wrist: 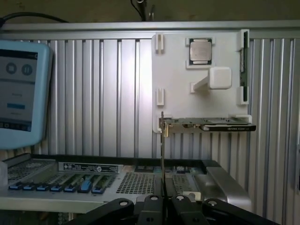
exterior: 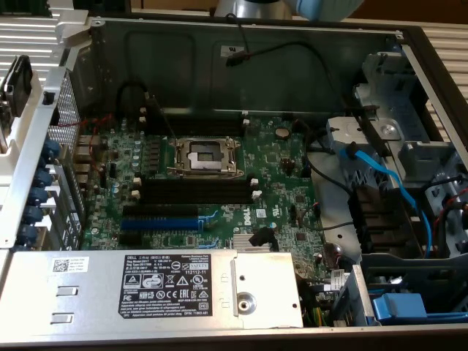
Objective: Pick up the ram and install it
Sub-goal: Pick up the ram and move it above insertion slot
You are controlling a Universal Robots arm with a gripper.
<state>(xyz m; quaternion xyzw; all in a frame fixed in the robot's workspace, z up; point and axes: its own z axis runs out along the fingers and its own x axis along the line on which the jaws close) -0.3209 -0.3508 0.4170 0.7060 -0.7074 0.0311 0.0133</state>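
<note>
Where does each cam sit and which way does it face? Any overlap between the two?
Exterior view: high above the open computer case, looking down at the motherboard; what looks like a blurred bit of the arm at the far edge.
Wrist view: on the wrist, looking straight down past the case's perforated edge at a white holder on a ribbed table top, carrying the ram; the shut end effector is in the foreground.
Shared: the case, seen from above in both.

Glossy green lacquered circuit board (exterior: 219,183), dull grey sheet-metal power-supply box (exterior: 88,296), matt white plastic holder plate (wrist: 178,75).
</note>
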